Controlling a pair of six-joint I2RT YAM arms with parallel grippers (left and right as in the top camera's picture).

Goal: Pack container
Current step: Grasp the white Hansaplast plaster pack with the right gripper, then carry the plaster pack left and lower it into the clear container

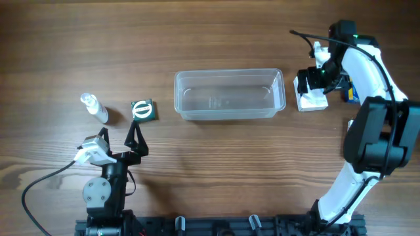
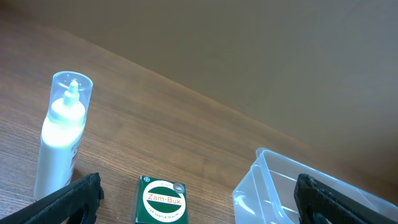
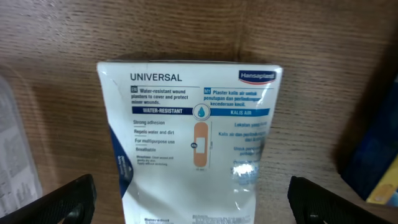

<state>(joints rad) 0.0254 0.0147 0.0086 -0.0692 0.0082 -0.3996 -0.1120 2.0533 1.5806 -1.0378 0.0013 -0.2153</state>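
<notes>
The clear plastic container [image 1: 229, 95] sits empty at the table's middle; its corner shows in the left wrist view [image 2: 292, 193]. My right gripper [image 1: 312, 80] is open, its fingers on either side of a white plaster box [image 3: 193, 143] lying flat on the table to the right of the container [image 1: 311, 99]. My left gripper [image 1: 120, 139] is open and empty, just in front of a green Zam-Buk box [image 1: 144, 109] that shows between the fingers [image 2: 161, 199]. A small white bottle [image 1: 94, 108] stands left of it [image 2: 61, 140].
A blue and yellow box [image 1: 350, 92] lies right of the plaster box, partly under my right arm; its edge shows in the right wrist view [image 3: 379, 155]. The container's wall [image 3: 15, 155] is at that view's left edge.
</notes>
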